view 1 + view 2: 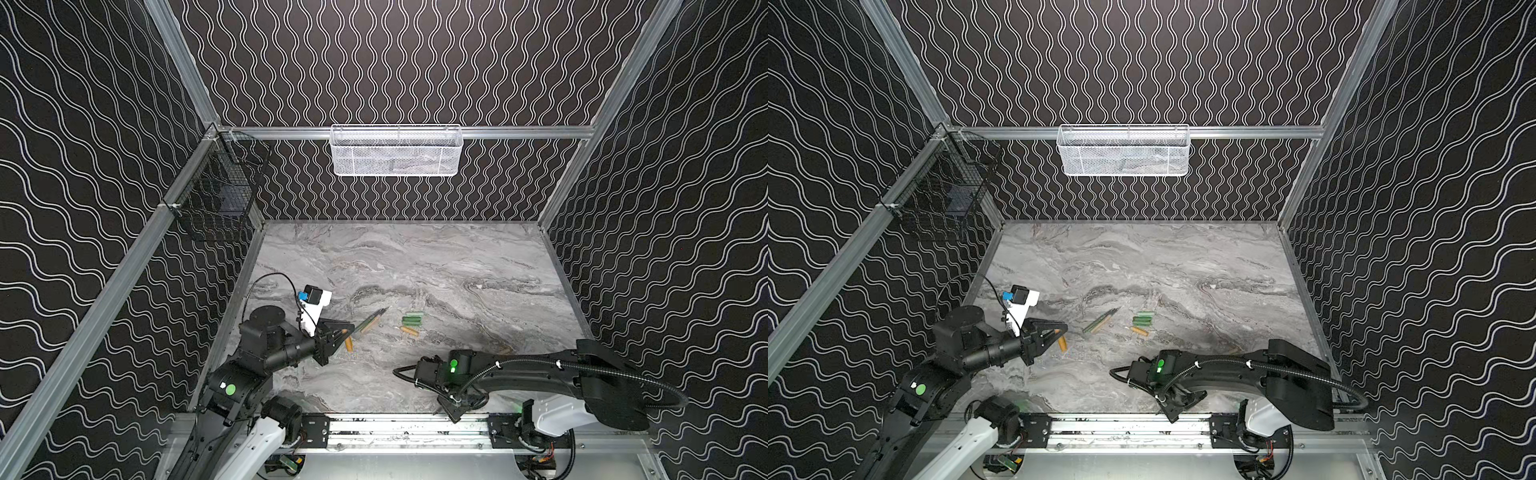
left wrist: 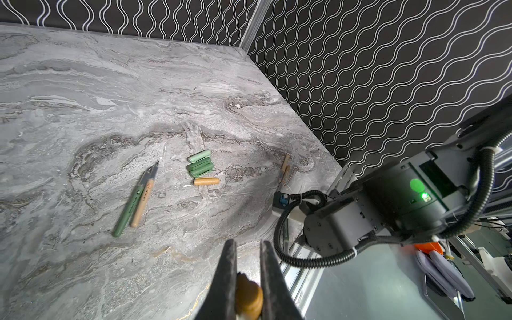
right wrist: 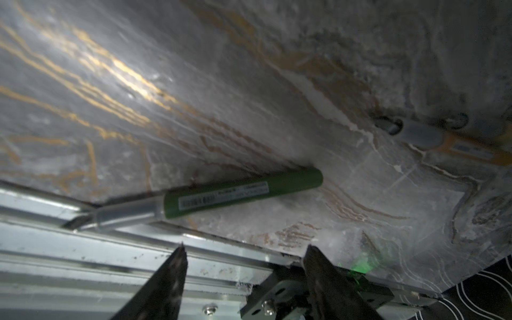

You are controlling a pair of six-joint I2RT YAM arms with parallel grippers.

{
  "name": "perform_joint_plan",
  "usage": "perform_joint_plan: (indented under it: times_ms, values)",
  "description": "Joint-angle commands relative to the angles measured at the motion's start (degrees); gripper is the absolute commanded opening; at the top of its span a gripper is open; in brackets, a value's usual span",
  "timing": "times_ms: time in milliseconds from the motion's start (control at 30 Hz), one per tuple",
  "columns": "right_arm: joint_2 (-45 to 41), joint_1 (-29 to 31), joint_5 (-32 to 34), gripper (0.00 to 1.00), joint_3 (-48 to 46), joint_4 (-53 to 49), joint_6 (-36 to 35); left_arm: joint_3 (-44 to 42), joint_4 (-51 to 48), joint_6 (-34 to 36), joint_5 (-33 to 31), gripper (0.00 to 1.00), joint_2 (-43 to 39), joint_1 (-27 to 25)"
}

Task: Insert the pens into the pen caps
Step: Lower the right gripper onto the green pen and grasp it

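Pinched end-on between the two dark fingers [image 2: 228, 277] of the left gripper [image 2: 248, 245], the held orange cap [image 2: 248, 299] fills the near edge of the left wrist view. Beyond it, on the marble table [image 2: 83, 83], a green pen [image 2: 128, 206] and a tan pen [image 2: 141, 201] lie touching side by side, tips together. Near them, a tight cluster of green caps [image 2: 200, 163] has the loose orange cap [image 2: 206, 181] just beside it. The far tan pens [image 2: 284, 169] (two, as far as I can tell) lie close to the table's edge, beyond the right arm [image 2: 388, 205].

From the right wrist, the right gripper [image 3: 245, 249] has its fingers [image 3: 171, 285] spread wide, with nothing between them. A second green pen [image 3: 241, 192] lies flat near them at the table's edge, its grey tip jutting over the aluminium rail [image 3: 83, 249].

In both top views, the left gripper [image 1: 338, 336] hangs at about eight o'clock on the table [image 1: 415, 257], with the held orange cap [image 1: 348, 344] tilted in its grip. The pen pair lies at two o'clock from it. The green caps [image 1: 412, 319] are at three o'clock from the pens, and the loose orange cap [image 1: 409, 331] is at six o'clock from those caps. The right gripper [image 1: 1173, 412] points down at six o'clock, over the table's near edge.
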Motion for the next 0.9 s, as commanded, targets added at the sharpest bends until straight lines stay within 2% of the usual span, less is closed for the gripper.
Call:
perform_joint_plan:
  times_ms: [0,300,567,667,867]
  values:
    - [2.4,0.1,2.9,0.72,1.5,2.9,0.3,-0.1,2.5,0.5,0.7,0.0,-0.1,0.2]
    - [5.8,-0.5,4.3,0.76,3.4,7.0,-1.8,-0.1,2.5,0.5,0.9,0.0,0.7,0.7]
    - [4.8,-5.5,6.4,0.78,3.2,11.0,-6.7,-0.2,2.6,0.5,0.8,0.0,0.9,1.2]
    - [4.5,-7.7,5.5,0.78,3.8,12.5,-10.1,-0.2,2.7,0.4,1.0,0.0,1.2,1.5]
    - [7.0,-11.1,-1.4,0.79,5.8,14.5,-16.7,-0.3,2.7,0.4,1.3,0.0,1.3,1.6]
